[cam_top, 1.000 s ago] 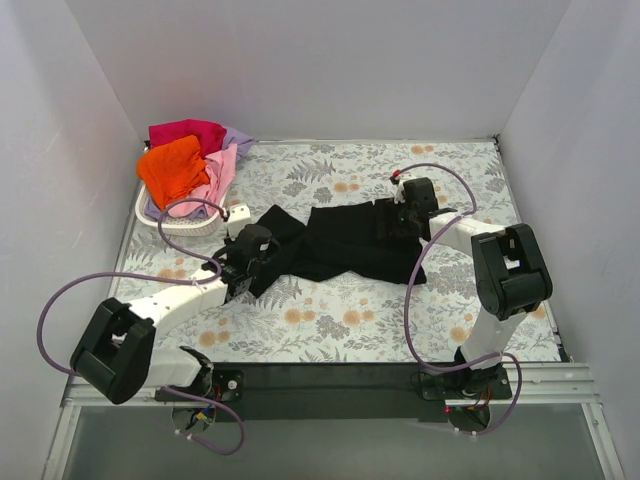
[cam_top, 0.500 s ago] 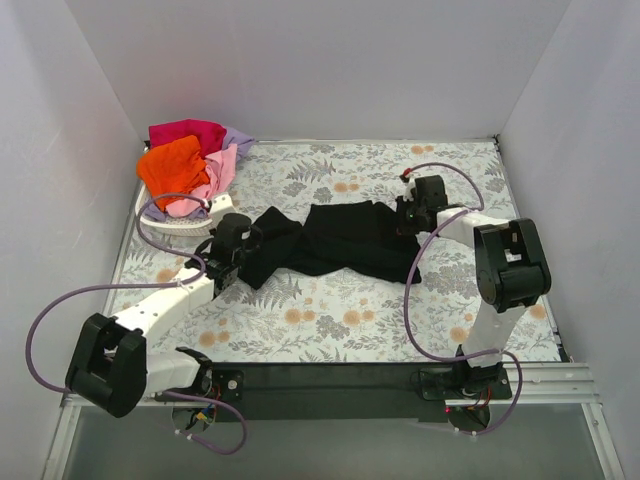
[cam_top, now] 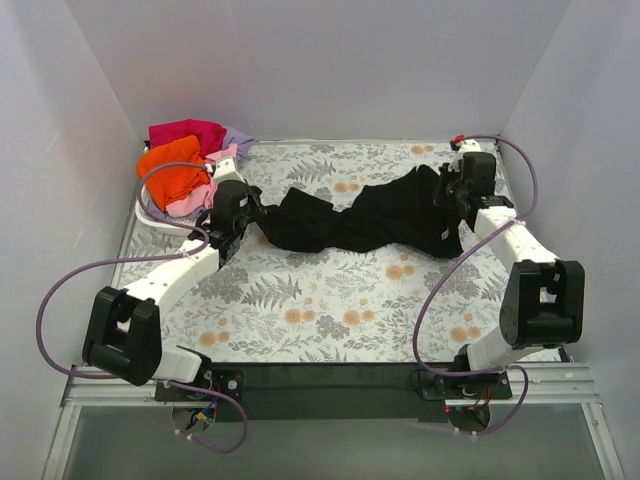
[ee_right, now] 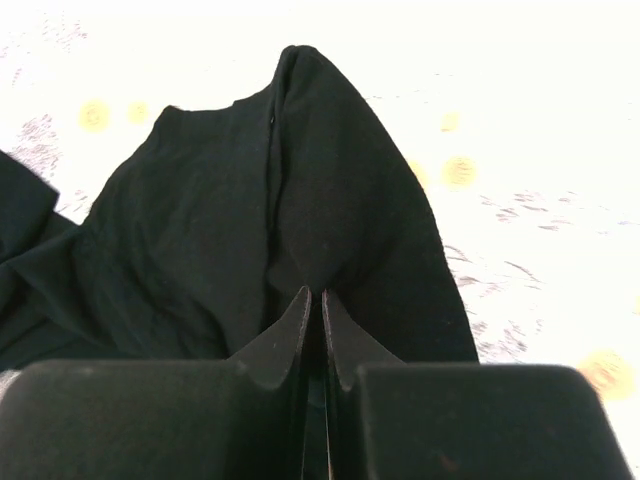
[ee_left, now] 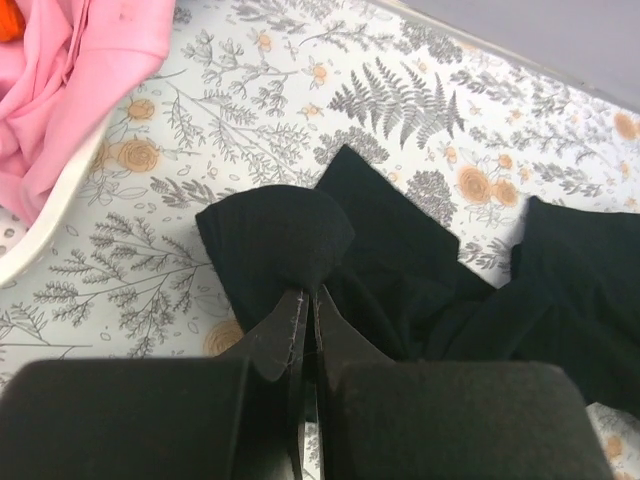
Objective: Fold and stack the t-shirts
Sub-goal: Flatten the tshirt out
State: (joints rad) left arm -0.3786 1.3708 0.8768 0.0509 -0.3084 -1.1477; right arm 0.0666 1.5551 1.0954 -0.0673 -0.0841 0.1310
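A large black t-shirt (cam_top: 360, 220) lies stretched and rumpled across the far half of the table. My left gripper (cam_top: 248, 205) is shut on its left end, a bunched fold (ee_left: 280, 235) pinched between the fingers. At the shirt's right end my right gripper (cam_top: 452, 192) is shut on another fold (ee_right: 320, 220). Orange (cam_top: 172, 170), magenta-red (cam_top: 186, 132), pink (cam_top: 212, 170) and lavender (cam_top: 238, 138) t-shirts sit heaped in the far-left corner. The pink one (ee_left: 70, 60) shows at the left wrist view's top left.
A white basket (cam_top: 160, 215) holds the heap of coloured shirts, its rim (ee_left: 40, 235) close to my left gripper. White walls close the table on the left, far and right sides. The floral tablecloth (cam_top: 330, 300) lies bare in front of the black shirt.
The right gripper closed on the shirt. Both grippers moved toward the far side and apart, drawing the black shirt out longer and farther back.
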